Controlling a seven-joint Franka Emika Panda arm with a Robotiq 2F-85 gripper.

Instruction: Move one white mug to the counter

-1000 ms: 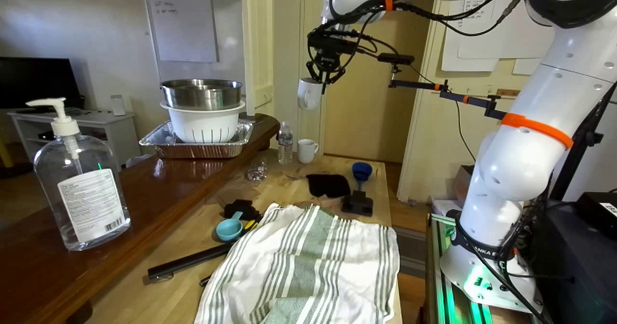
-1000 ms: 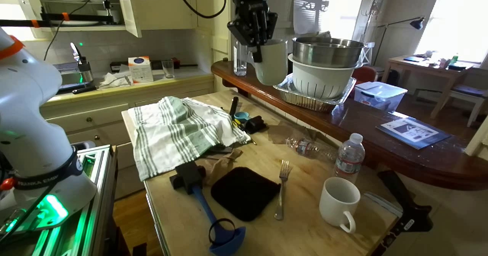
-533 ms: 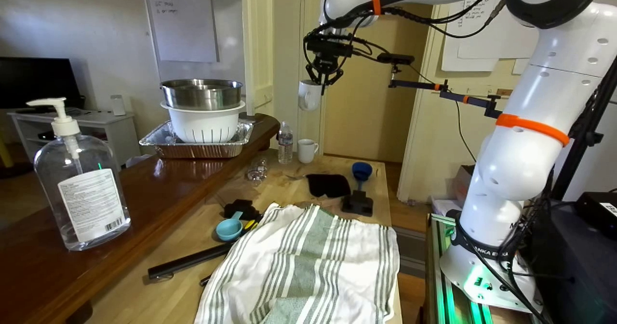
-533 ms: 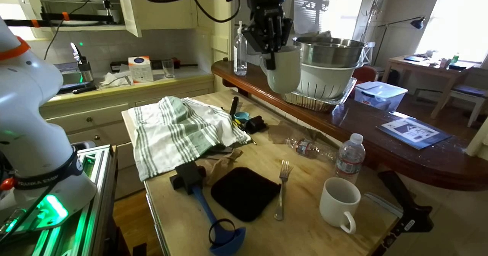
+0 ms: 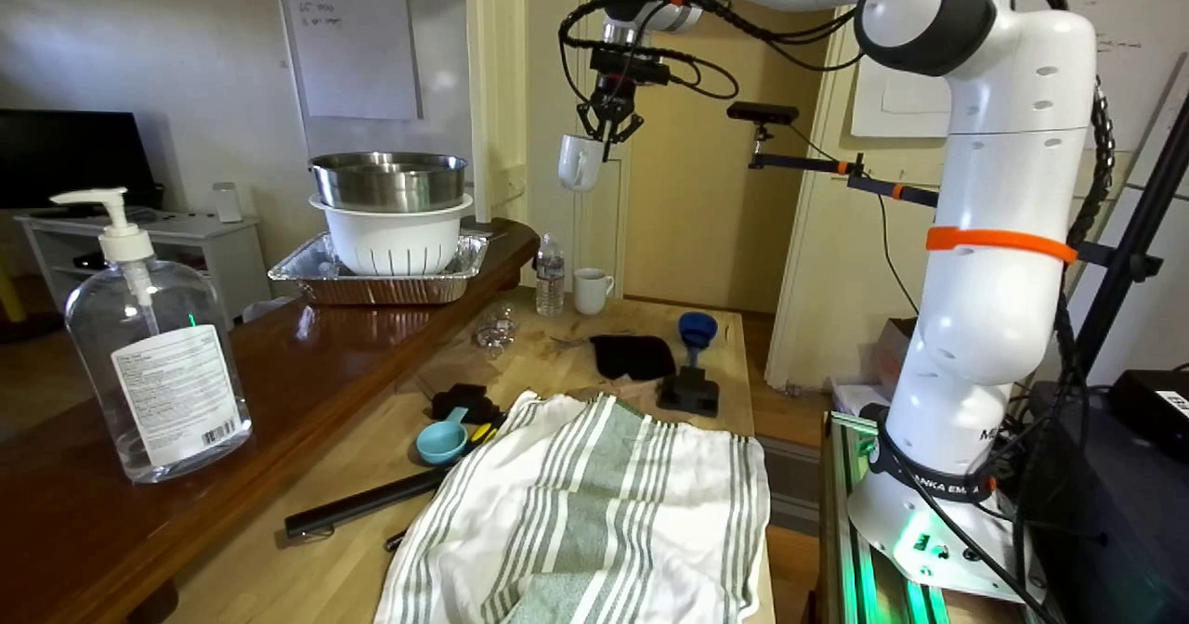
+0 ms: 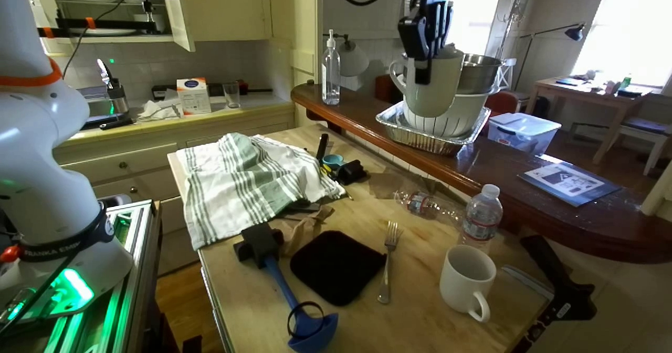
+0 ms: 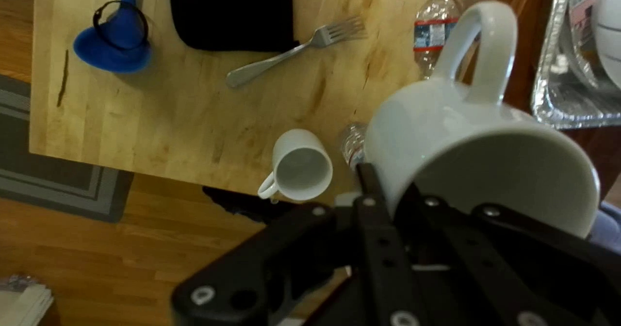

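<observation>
While a second mug (image 6: 464, 283) sits on the table (image 6: 417, 295), we've got our gripper (image 6: 424, 71) pinched nearly closed on the white mug (image 6: 442, 86), midair, clear of the counter (image 6: 485, 165).

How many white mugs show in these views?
2: one mug held by the tool; the other mug on the table beside the upright water bottle. A pale shape in the cabinet is too unclear to count; more may be hidden.

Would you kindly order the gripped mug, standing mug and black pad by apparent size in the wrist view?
Largest: gripped mug, seen closest up.
Next: black pad, cut off by the picture's edge.
Smallest: standing mug.
</observation>
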